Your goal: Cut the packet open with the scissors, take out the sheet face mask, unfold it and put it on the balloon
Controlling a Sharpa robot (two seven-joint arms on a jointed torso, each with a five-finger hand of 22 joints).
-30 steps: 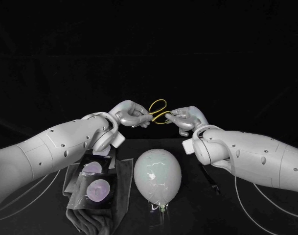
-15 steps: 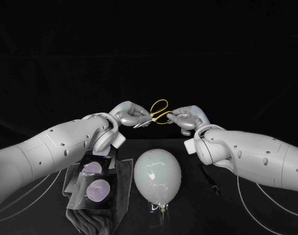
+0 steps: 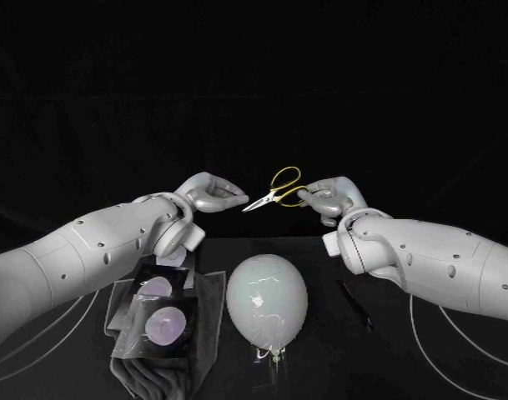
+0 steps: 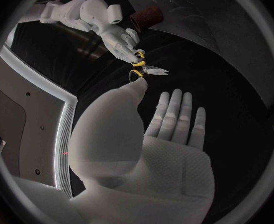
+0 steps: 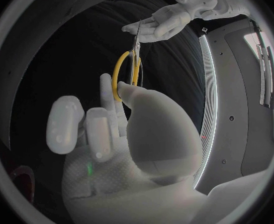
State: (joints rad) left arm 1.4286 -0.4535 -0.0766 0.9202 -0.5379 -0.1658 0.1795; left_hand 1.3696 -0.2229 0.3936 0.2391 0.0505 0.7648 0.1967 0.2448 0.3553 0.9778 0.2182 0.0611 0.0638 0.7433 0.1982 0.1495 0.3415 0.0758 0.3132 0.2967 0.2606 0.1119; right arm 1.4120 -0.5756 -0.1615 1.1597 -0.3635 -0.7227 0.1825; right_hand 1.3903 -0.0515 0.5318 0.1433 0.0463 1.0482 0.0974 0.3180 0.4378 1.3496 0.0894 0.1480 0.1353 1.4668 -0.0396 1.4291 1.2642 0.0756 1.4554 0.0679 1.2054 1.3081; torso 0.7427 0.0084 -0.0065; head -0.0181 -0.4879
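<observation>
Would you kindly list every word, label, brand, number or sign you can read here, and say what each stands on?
No text can be read in these pictures.
The packet shows pale oval shapes; any print on it is too small and blurred to read.
The scissors and the balloon bear no lettering that I can make out.

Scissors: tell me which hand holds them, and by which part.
The right hand holds the scissors by their yellow handle loops, with the blades pointing toward the left hand, which is open and holds nothing.

arms (image 3: 85, 250) white, dark screw holes | robot hands (image 3: 212, 193) silver
</observation>
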